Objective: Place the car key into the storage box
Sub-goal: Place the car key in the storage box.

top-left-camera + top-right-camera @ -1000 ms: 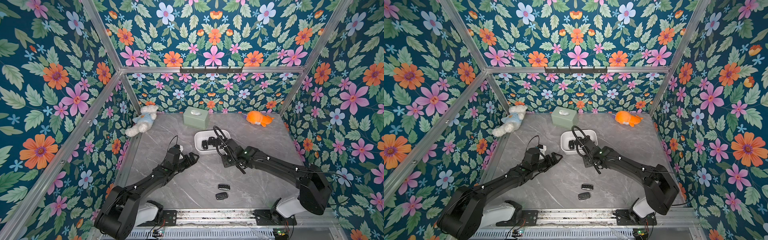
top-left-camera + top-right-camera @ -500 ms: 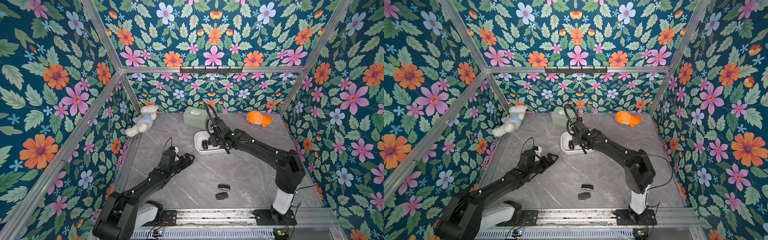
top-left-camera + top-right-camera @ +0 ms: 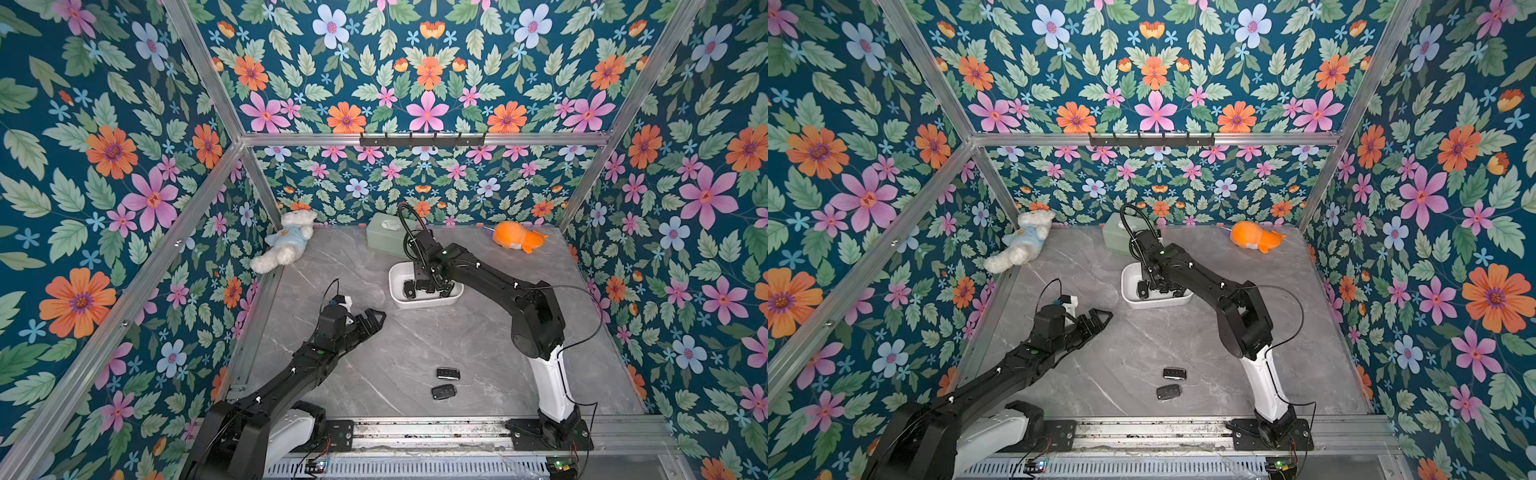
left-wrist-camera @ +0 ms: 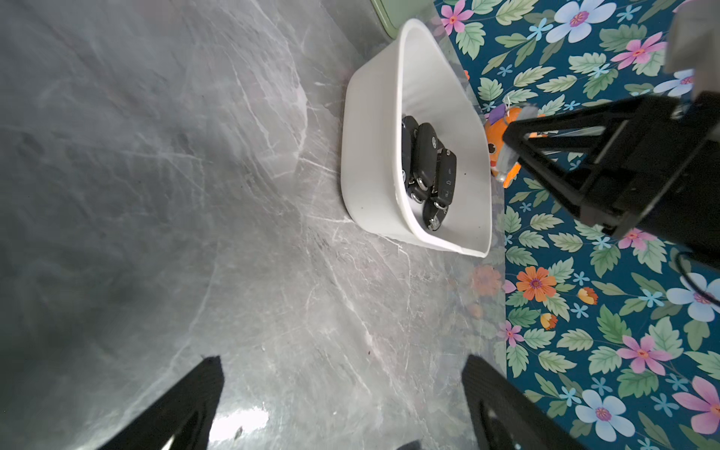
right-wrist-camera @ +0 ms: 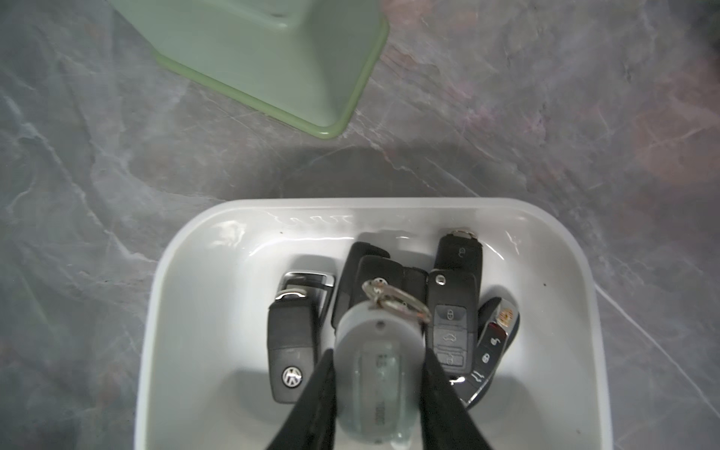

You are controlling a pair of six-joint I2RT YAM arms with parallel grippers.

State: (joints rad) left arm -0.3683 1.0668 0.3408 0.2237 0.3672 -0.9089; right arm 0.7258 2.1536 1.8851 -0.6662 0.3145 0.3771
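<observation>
The white storage box (image 3: 397, 291) (image 3: 1127, 293) sits mid-table with several black key fobs (image 5: 292, 343) (image 4: 426, 163) lying inside. My right gripper (image 5: 378, 362) (image 3: 432, 278) points down into the box, shut on a grey oval car key (image 5: 374, 331) with a metal ring, hanging just above the fobs. Two more black car keys (image 3: 448, 373) (image 3: 444, 391) lie on the table near the front edge. My left gripper (image 4: 343, 360) (image 3: 374, 318) hovers open and empty over bare table, in front and to the left of the box (image 4: 374, 117).
A sage-green tissue box (image 3: 384, 237) (image 5: 272, 50) stands right behind the storage box. A white teddy (image 3: 286, 241) lies at the back left, an orange plush (image 3: 517, 239) at the back right. Floral walls close in three sides.
My right arm has lifted its elbow and swung the gripper, still holding the grey key, over the box. The left gripper drew back slightly towards the front left.
</observation>
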